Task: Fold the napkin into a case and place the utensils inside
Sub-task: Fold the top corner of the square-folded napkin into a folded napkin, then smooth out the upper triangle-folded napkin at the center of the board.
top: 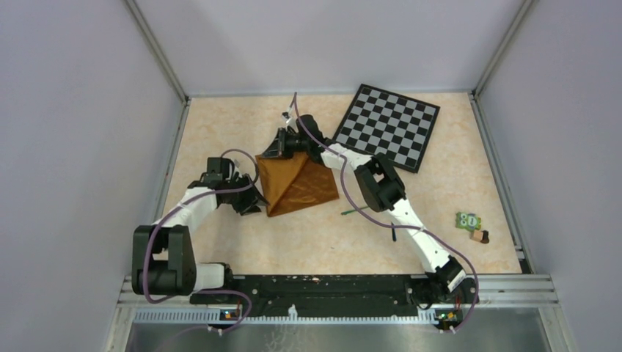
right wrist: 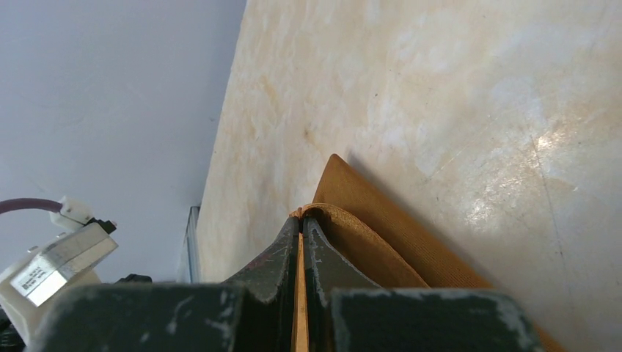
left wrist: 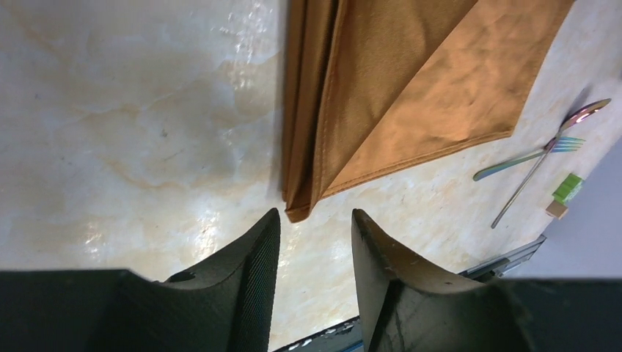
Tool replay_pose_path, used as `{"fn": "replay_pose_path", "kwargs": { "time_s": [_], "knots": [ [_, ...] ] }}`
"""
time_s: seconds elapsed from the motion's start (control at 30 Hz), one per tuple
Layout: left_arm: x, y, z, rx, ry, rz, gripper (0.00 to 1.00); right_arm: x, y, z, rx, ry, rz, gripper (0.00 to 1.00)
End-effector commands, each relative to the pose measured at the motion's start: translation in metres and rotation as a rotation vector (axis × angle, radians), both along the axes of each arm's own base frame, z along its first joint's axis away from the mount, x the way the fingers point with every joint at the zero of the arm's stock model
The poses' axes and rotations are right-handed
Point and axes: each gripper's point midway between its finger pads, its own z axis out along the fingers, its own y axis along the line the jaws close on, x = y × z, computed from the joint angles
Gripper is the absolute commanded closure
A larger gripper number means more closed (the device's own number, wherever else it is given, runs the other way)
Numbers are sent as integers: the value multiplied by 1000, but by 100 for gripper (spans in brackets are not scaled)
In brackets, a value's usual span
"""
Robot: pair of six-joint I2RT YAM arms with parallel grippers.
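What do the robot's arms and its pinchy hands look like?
Both the left arm and the right arm have white tube-like links joined by chunky black joints. A thin purple cable loops along each one. The left gripper and right gripper each have two black wedge-shaped fingers with finely ribbed inner faces; the right one's look scuffed with pale scratches.
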Motion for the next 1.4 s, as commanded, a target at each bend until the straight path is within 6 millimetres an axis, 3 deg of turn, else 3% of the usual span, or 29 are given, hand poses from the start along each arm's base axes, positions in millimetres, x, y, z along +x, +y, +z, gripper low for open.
{"fn": "replay_pose_path", "kwargs": {
  "time_s": [0.0,0.27,0.37,0.4,0.47,0.57,0.6,0.63,0.7,0.77,0.87,0.97,1.13,1.37],
  "knots": [
    [23,-3,11,-19,-59,-23,53,5,10,12,46,-44,5,100],
    [20,-5,-20,-27,1,-32,54,6,13,3,35,-35,12,100],
    [17,-1,-31,-2,30,-14,61,5,13,3,34,-36,17,100],
    [15,0,-35,3,46,-8,64,5,14,5,32,-37,21,95],
    [9,2,-44,12,79,2,69,5,14,17,23,-42,35,77],
    [1,0,-54,3,104,1,73,3,3,52,-16,-36,81,56],
    [-1,0,-55,4,110,2,73,0,-5,78,-14,-60,98,49],
    [-2,1,-56,6,113,2,73,-5,-16,88,-38,-77,102,43],
    [-3,1,-57,9,111,-3,73,-17,-38,105,-103,-150,85,38],
    [-3,2,-57,14,111,-6,73,-39,-55,110,-118,-178,99,34],
    [-6,2,-58,14,114,-7,73,-73,-71,96,-74,-125,149,37],
    [-8,1,-59,9,113,0,73,-87,-79,79,-26,-85,154,42],
    [-13,1,-64,5,139,6,75,-81,-68,56,30,-35,171,61],
    [-19,1,-66,6,161,13,83,-64,-72,13,-10,-12,125,69]
  ]
}}
